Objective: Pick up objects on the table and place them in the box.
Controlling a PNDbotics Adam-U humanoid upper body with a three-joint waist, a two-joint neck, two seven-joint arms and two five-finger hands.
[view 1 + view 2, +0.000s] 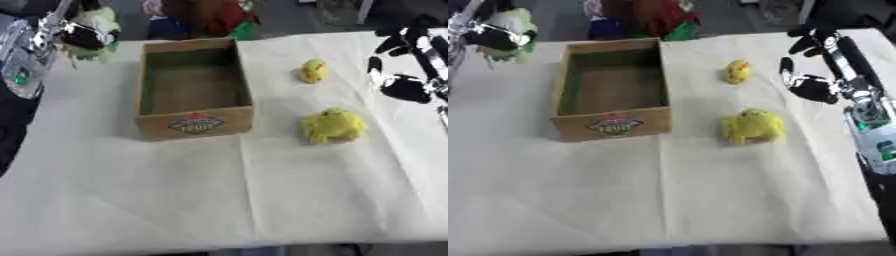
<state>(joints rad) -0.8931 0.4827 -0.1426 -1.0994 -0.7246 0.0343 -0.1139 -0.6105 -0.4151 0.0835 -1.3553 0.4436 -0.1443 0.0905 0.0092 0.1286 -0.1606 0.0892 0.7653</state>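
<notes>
Box: wooden box [611, 95] left of centre on the table [667, 190], looks empty.
Left hand: left hand [77, 36] at far left, beside the box, fingers curled round a pale plush toy [98, 22], not yet in the box.
Right hand: right hand [820, 65] at far right, fingers spread, holding nothing.
Left to do: small yellow chick toy [738, 71] and larger yellow plush [752, 126] lie right of the box, untouched.
Progress: early; nothing boxed.
Obstacles: none between toys and box; coloured clutter [649, 17] past the far edge.

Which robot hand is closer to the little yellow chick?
Right. The right hand hangs just right of the chick; the left hand, clutching a pale toy, is far left beyond the box.
</notes>
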